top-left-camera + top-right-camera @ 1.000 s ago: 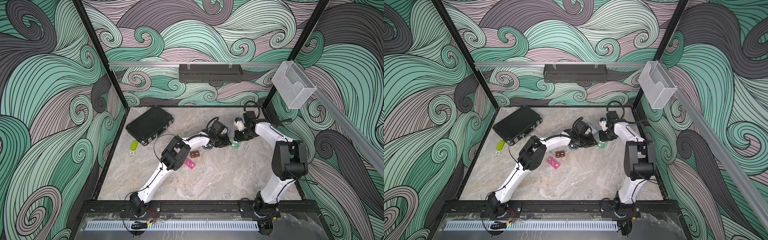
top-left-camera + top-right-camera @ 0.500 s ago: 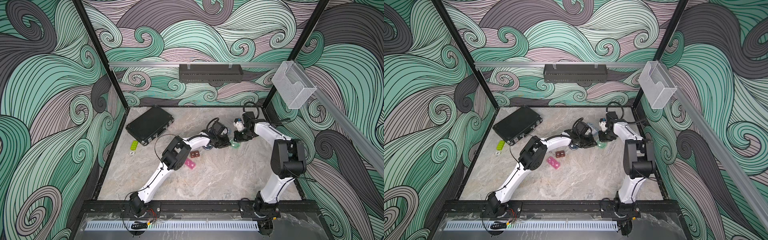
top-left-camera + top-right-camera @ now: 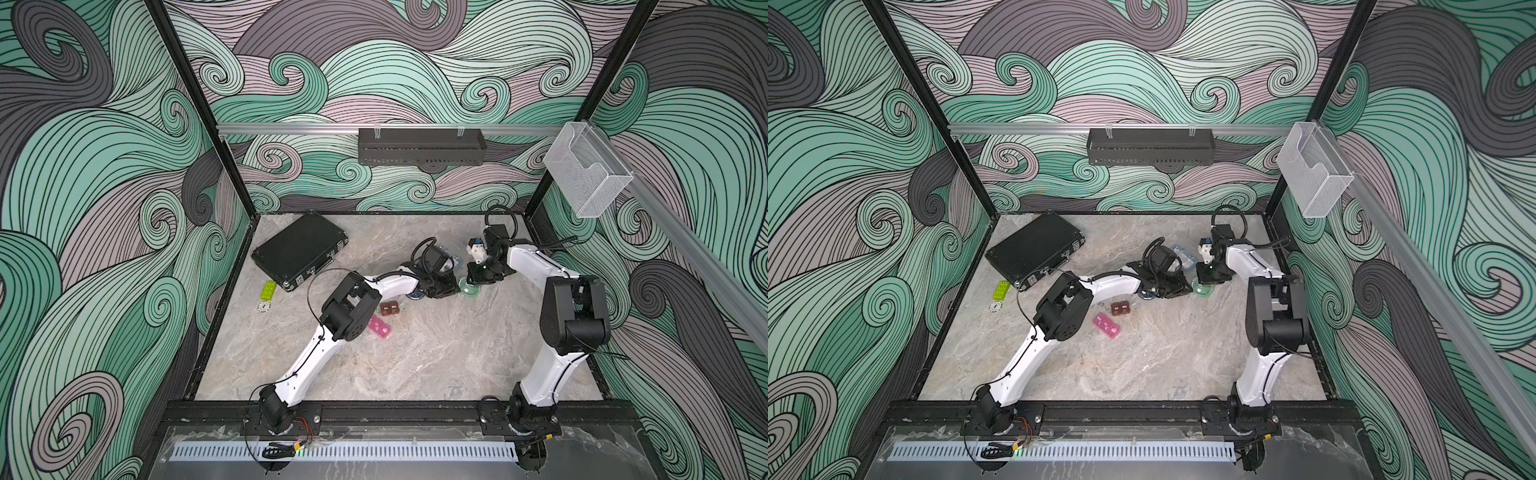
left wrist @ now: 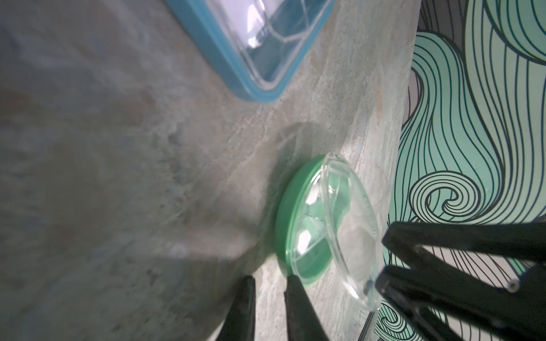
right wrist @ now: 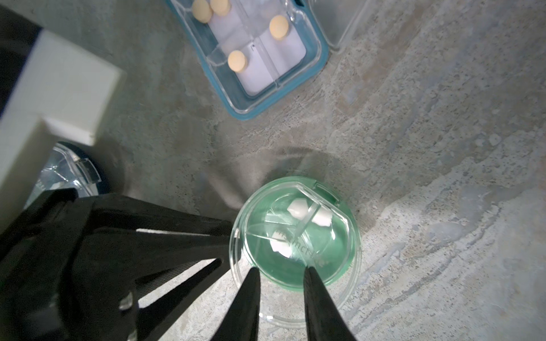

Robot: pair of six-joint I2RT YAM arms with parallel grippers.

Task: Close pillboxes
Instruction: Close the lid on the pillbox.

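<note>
Two arms folded inward over the far middle of the surface (image 3: pixel 415 365), wrists tipped down, meeting at the green round pillbox (image 3: pixel 470 289), right of centre. Low and slanted about halfway down, the left gripper (image 4: pixel 270 295), fingers (image 4: pixel 298 310) a narrow gap apart, bare surface between them, one tip at the green base's edge. Steeper, from the far right, the right gripper (image 5: pixel 280 283), fingers (image 5: pixel 319 301) likewise slightly apart and clamped on nothing, both tips on the clear lid (image 4: pixel 351 236). Lid tilted up off the base on that side, not shut; white pills beneath.

Just beyond, toward the back wall, the light-blue rectangular pillbox (image 5: pixel 245 113), lid swung open, tan pills showing. Half hidden under the left wrist, the dark-blue round pillbox (image 3: pixel 415 296). Beside the left elbow, clear of both grippers, the brown two-cell pillbox (image 3: pixel 390 308) and the pink strip pillbox (image 3: pixel 380 328).

Little changed from a second ago: right wrist eased slightly down toward the green box, all five pillboxes in the same spots.

Plenty of bare surface across the near half and between the green box and the right edge. Right forearm close to the right wall's frame. Far left corner taken by the black case (image 3: pixel 299 249), with a yellow-green brick (image 3: pixel 268 289) and a white token (image 3: pixel 262 306) by the left edge, well apart from the work.
</note>
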